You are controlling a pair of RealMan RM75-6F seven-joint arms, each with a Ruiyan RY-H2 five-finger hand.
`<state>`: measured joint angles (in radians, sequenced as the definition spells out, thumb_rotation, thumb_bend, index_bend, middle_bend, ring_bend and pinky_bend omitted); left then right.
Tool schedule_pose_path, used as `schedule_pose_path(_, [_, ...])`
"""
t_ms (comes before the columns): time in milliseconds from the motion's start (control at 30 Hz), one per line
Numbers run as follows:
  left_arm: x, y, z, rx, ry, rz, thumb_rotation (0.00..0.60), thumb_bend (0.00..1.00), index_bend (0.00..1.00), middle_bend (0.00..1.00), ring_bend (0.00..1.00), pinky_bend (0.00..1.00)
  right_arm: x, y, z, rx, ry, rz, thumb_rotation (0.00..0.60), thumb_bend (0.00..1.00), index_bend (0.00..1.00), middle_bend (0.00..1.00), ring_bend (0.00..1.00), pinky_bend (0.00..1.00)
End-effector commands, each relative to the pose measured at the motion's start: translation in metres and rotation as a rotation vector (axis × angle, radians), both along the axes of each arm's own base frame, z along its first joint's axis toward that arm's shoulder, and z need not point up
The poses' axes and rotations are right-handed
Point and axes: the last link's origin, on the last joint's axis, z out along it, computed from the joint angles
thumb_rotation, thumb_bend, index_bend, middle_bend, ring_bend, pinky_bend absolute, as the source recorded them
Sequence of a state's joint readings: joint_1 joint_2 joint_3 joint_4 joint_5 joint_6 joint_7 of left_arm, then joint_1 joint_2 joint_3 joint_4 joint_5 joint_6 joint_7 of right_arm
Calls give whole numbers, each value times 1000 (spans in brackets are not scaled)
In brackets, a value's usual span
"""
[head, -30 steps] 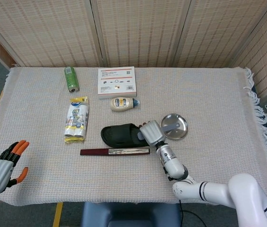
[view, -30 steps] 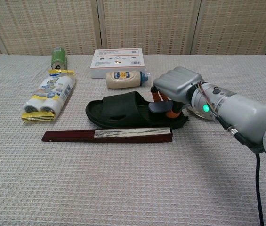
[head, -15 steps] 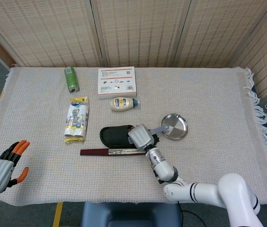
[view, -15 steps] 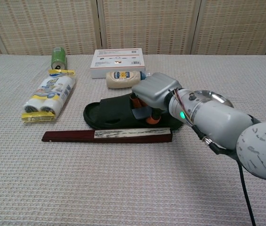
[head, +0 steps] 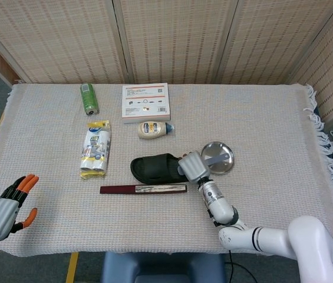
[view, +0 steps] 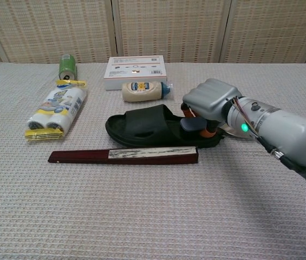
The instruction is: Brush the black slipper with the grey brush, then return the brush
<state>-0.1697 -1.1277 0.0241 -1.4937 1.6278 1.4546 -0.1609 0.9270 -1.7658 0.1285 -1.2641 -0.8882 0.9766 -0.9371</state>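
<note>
Brush on the slipper's heel

Your right hand [view: 209, 103] grips the grey brush [view: 191, 124] against the black slipper [view: 153, 125]; left hand [head: 7, 203] idles, fingers apart, holding nothing. Pressing sideways risks sliding the unpinned slipper.

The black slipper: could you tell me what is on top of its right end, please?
The right hand hovers over the black slipper, holding the grey brush against its heel end. The hand hides the bristles.

Hidden behind the right hand [view: 211, 103]
It covers the black slipper [view: 153, 125] heel and most of the grey brush [view: 192, 124].
</note>
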Motion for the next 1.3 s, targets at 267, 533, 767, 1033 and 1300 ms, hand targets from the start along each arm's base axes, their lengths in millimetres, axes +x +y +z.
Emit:
schedule_pose_path(267, [0,-2,2,3,-4,-7,600,470,0,0,0,168,40,8,-28,61,-66,50,600,288,945,616,530,801])
schedule_pose_path(533, [-1,-4,5,14,-4,-5,600,470,0,0,0,168,32,6,-24,32,-26,60,600,288,943,615,530,801])
schedule_pose_path(767, [0,-4,3,9,2,-10,600,469,0,0,0,168,13,3,-3,0,12,31,600,288,943,616,530,802])
schedule_pose_path(1033, [0,-4,3,14,5,-9,600,470,0,0,0,168,21,-4,33,-79,-167,17,600,288,943,615,530,802])
schedule_pose_path(1300, [1,-4,1,10,11,-6,600,471,0,0,0,168,-29,-24,67,-175,-64,-81,600,288,944,615,530,802])
